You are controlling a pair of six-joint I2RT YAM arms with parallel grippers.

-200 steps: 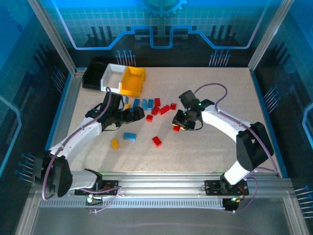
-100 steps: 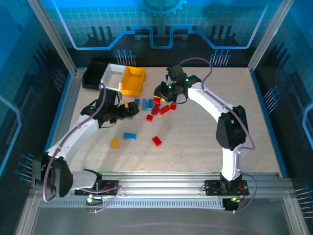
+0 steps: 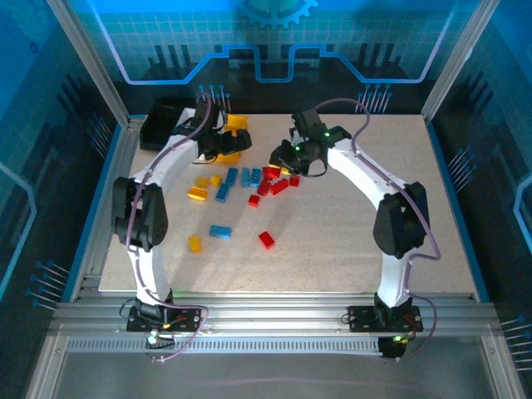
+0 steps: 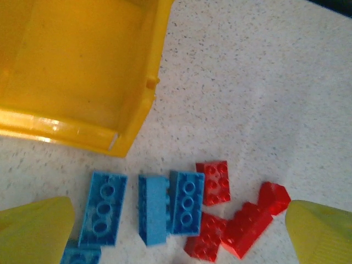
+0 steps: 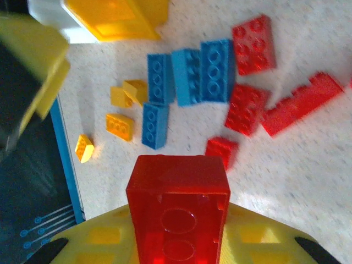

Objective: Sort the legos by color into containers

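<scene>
A red brick (image 5: 179, 212) is pinched tight in the right gripper (image 3: 285, 160), up above the pile of red bricks (image 3: 278, 184) on the table (image 3: 357, 233). Beside that pile lie some blue bricks (image 4: 165, 206), just in front of the yellow bin (image 4: 137, 115). The left gripper (image 3: 223, 143) hangs over this bin's front edge, its fingers (image 4: 36, 231) spread wide and holding nothing. The black bin (image 3: 158, 129) sits at the far left. A few yellow bricks (image 3: 198, 191) lie loose nearer the arms.
</scene>
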